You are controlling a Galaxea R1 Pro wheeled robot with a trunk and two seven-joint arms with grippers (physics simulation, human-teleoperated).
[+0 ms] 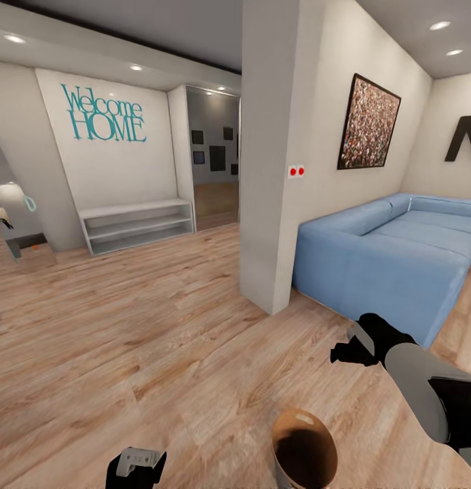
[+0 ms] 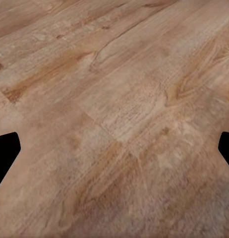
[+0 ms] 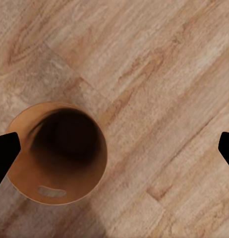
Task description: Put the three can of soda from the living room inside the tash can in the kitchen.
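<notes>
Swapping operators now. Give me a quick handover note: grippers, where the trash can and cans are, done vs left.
Left gripper: fingers spread wide over bare wood floor, holding nothing.
Right gripper: fingers wide apart, empty, above the floor beside the bin.
Tash can: upright on the floor just in front of the robot, coppery inside dark and apparently empty; handle hole near the rim.
Blue sofa ahead to the right, past the white pillar.
Soda cans: not sighted from here.
Done: nothing confirmed in the bin.
Left: find all three cans, bin them.
</notes>
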